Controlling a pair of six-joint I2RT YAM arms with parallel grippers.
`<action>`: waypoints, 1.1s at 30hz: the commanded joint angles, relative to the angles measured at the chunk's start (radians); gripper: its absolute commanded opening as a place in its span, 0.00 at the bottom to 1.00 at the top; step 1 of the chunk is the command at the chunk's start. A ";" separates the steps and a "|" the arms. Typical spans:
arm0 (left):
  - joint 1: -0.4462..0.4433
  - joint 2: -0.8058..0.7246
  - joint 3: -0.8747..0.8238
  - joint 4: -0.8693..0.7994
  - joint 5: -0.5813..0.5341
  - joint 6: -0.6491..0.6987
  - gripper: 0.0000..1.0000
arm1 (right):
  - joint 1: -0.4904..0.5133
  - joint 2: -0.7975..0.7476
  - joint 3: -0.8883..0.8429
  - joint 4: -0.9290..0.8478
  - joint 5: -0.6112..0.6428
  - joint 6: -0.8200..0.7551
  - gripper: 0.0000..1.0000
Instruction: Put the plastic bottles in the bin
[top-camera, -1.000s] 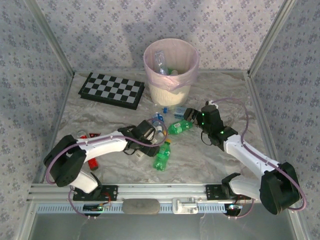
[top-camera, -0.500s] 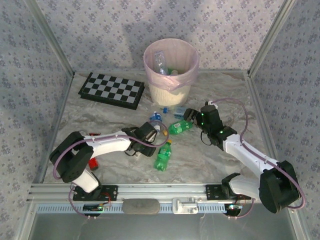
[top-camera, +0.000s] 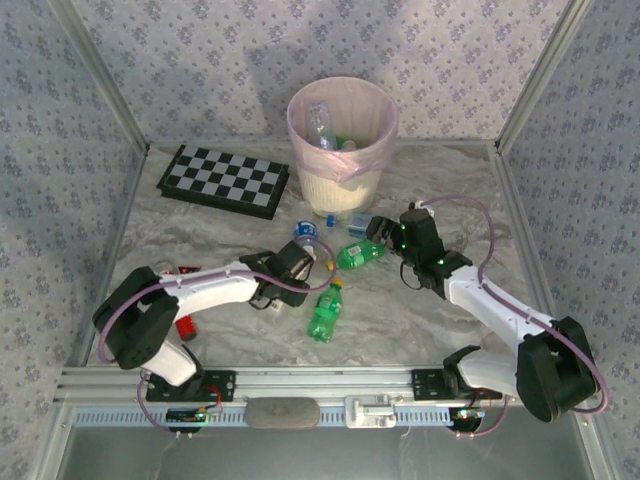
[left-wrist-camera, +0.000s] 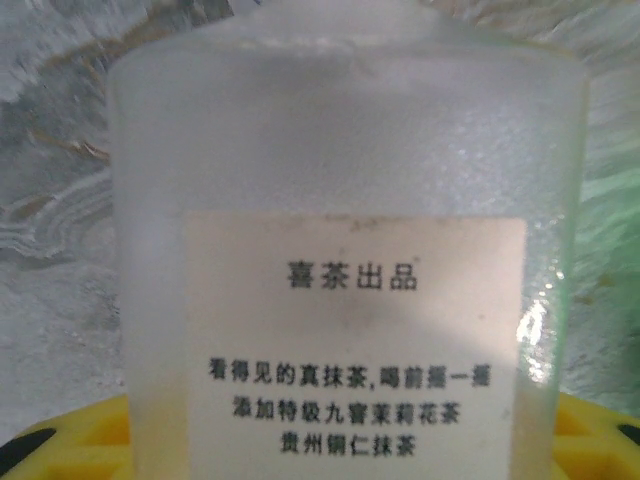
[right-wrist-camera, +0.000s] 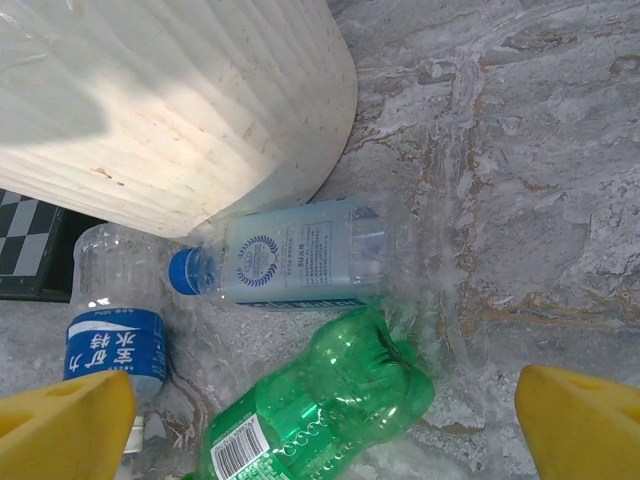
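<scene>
1. The left gripper (top-camera: 303, 263) is seen low over the table (top-camera: 420, 310), left of centre. Its jaws stand either side of a frosted bottle (left-wrist-camera: 345, 250) and are judged closed on it. The bin (top-camera: 340, 190) stands well apart, at the far edge. The smooth wall could slip from a light hold during the lift, or the rim could be struck if the bottle is carried too low.
2. A yellow-capped bottle (top-camera: 325, 310) lies just beside that gripper; it could be rolled away by a swinging wrist.
3. Inside the bin, bottles (top-camera: 322, 122) are seen; its liner (top-camera: 375, 150), folded over the rim, could be snagged and dragged loose.
4. The right gripper (right-wrist-camera: 322, 425) is held with jaws wide apart over a green bottle (right-wrist-camera: 330, 390), which lies just beside a clear bottle (right-wrist-camera: 300, 255) near the bin's foot. The thin round body could be squeezed out sideways if it is closed on off-centre, and the neighbour could be pushed further against the bin.
</scene>
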 joint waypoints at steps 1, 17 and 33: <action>-0.006 -0.092 0.003 0.057 -0.027 0.003 0.43 | 0.008 0.023 0.033 0.002 0.005 0.011 0.99; 0.014 -0.363 0.066 0.399 -0.065 0.027 0.43 | 0.019 0.080 0.046 0.021 -0.026 0.029 0.99; 0.246 -0.089 0.611 0.465 0.144 0.240 0.44 | 0.060 0.094 0.040 0.023 -0.032 0.044 0.99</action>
